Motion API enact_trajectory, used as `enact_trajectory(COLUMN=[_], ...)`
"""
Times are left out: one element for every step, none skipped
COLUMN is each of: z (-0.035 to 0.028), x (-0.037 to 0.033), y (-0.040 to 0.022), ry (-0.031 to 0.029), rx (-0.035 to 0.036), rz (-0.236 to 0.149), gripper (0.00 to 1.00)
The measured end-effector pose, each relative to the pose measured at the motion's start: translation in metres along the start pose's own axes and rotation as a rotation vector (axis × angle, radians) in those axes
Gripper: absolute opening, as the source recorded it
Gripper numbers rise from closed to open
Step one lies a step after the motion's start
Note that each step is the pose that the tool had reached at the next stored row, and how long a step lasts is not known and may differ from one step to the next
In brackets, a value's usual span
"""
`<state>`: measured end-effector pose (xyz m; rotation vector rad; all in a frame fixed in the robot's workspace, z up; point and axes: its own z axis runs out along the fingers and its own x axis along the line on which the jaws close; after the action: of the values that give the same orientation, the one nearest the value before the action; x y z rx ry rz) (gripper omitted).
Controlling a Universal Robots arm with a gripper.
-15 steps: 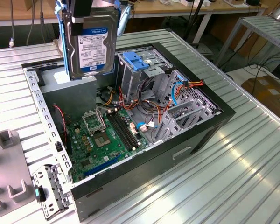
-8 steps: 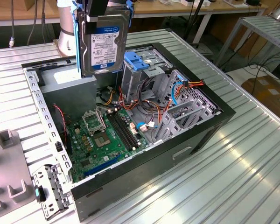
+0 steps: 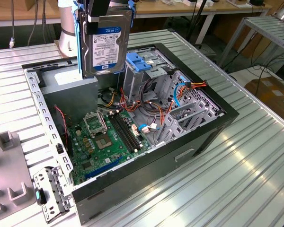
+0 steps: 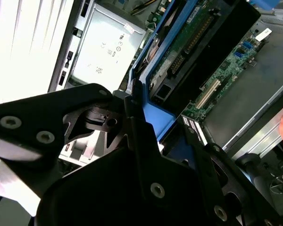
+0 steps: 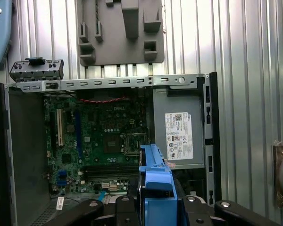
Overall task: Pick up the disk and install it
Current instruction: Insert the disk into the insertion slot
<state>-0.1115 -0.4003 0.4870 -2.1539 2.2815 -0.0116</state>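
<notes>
Your gripper [image 3: 103, 9] has the disk [image 3: 106, 45] in hand. The fingers are closed on its upper end, with the drive hanging upright below them. The white label faces the exterior camera, and the blue carrier rail [image 3: 78, 42] runs down both long edges.

In the first wrist view, black fingers [image 5: 194, 211] sit tight against either side of the blue carrier rail [image 5: 155, 188], with no gap showing. The second wrist view looks along the drive's underside, where you can see the blue frame [image 4: 148, 84] and the dark board inside it.

The disk is in the air over the open computer case [image 3: 146, 175], touching nothing in it. In the exterior view its lower edge lines up with the power supply [image 3: 68, 80] corner, just to the exterior view's left of the blue-topped drive cage [image 3: 144, 68].

The motherboard [image 3: 104, 139] lies flat on the case floor. Orange and red cables [image 3: 146, 106] are bunched between it and the cage. The case rests on a ribbed metal table [image 3: 236, 179]. A grey fixture block [image 5: 120, 33] sits on the table just beyond the case's edge.
</notes>
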Motion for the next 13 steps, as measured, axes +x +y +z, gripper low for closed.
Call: enact_trajectory(z=[0.0000,0.0000,0.0000,0.0000,0.0000,0.0000,0.0000,0.0000,0.0001,0.0000,0.0000,0.0001,0.0001], x=[0.0000,0.0000,0.0000,0.0000,0.0003,0.0014,0.0032,0.0047,0.0063,0.0102,0.0136,0.0158,0.0197], y=[0.0000,0.0000,-0.0001,-0.0001,-0.0002,-0.0002,-0.0003,-0.0004,-0.0005,-0.0007,-0.0009,-0.0010,-0.0012], ry=[0.0000,0.0000,0.0000,-0.0001,0.0000,0.0000,-0.0001,-0.0001,-0.0001,0.0000,0.0000,-0.0001,-0.0001], rx=[0.0000,0.0000,0.0000,0.0000,0.0000,0.0000,0.0000,0.0000,0.0000,0.0000,0.0000,0.0000,0.0000], rz=[0.000,0.000,0.000,0.000,0.000,0.000,0.000,0.000,0.000,0.000,0.000,0.000,0.000], gripper=[0.37,0.37,0.37,0.37,0.37,0.37,0.37,0.37,0.37,0.37,0.37,0.37,0.37])
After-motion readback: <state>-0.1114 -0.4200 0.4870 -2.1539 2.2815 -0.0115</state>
